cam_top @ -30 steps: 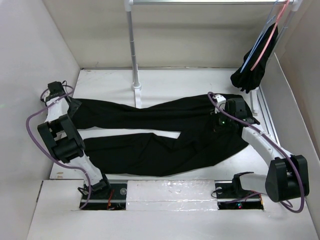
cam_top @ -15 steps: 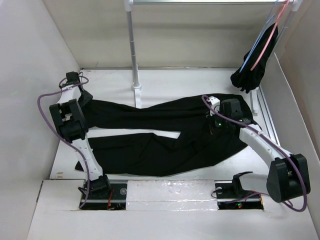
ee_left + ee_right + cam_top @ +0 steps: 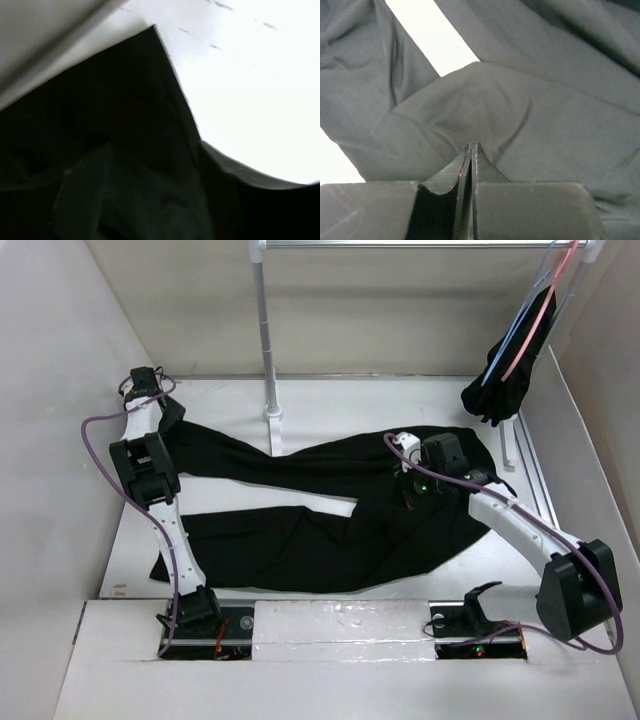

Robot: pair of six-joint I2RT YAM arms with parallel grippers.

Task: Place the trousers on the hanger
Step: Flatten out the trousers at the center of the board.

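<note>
From above, the trousers point(image 3: 330, 510) lie lengthwise on the table point(image 3: 330, 400) before the clothes rail point(image 3: 264, 330), waist toward its right end, where the blue hanger point(image 3: 515, 328) hangs, nearer the right gripper point(image 3: 412, 492). The left wrist view shows a cuff, and the left gripper point(image 3: 165, 425) is partly open. The right wrist view shows its gripper pinched shut on a trouser fold.

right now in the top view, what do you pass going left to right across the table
left arm → rack post → right pincer pinching trousers → hung garment
</note>
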